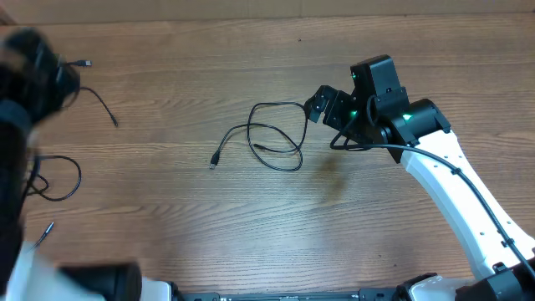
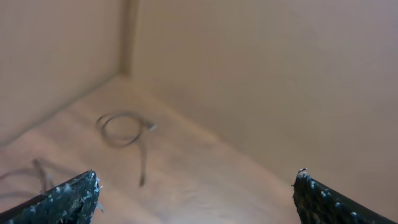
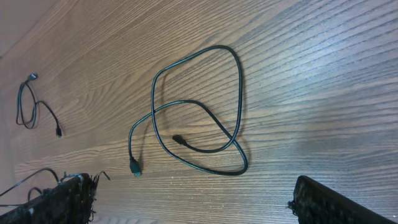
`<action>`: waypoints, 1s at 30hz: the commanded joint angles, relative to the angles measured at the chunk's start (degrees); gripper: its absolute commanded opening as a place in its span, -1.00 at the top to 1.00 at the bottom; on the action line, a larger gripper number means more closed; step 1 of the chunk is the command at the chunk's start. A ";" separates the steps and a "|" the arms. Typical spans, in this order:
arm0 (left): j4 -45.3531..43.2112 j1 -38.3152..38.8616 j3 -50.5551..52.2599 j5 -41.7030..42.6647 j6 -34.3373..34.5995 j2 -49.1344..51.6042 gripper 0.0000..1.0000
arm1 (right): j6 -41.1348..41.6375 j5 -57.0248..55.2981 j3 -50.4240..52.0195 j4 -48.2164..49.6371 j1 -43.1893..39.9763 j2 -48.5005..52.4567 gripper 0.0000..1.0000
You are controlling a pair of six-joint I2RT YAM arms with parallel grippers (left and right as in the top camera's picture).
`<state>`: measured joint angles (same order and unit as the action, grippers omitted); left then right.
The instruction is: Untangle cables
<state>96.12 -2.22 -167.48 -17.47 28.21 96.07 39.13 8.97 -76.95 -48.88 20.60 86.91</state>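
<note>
One thin black cable (image 1: 276, 138) lies in crossed loops at the table's middle, its plug (image 1: 214, 163) to the left. It also shows in the right wrist view (image 3: 205, 112), just ahead of my open, empty right gripper (image 3: 193, 199), which hovers at the loops' right edge (image 1: 322, 104). A second cable (image 1: 100, 99) lies at the far left top. A third cable (image 1: 65, 180) loops below it. My left gripper (image 2: 198, 186) is open and empty, raised and blurred at the far left (image 1: 38, 75). A looped cable (image 2: 121, 129) lies well ahead of it.
The wooden table (image 1: 167, 226) fills the view. A beige wall (image 2: 280, 74) rises along the table's edge in the left wrist view. The right arm's white link (image 1: 451, 184) and its thick black cable reach in from the lower right.
</note>
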 commanded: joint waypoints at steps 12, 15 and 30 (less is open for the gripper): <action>-0.55 8.35 0.92 -13.03 5.46 11.04 -0.99 | -0.13 -0.39 -0.90 0.31 -0.44 -0.11 -1.00; -0.66 8.24 0.92 -12.50 5.64 11.56 -0.99 | -0.13 -0.39 -0.90 0.31 -0.44 -0.11 -1.00; -6.38 8.13 1.38 -12.57 6.73 19.23 -0.99 | -0.13 -0.39 -0.90 0.31 -0.44 -0.11 -1.00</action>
<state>89.93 6.13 -166.17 -29.04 34.17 110.93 39.18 8.97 -76.95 -48.84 20.60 86.91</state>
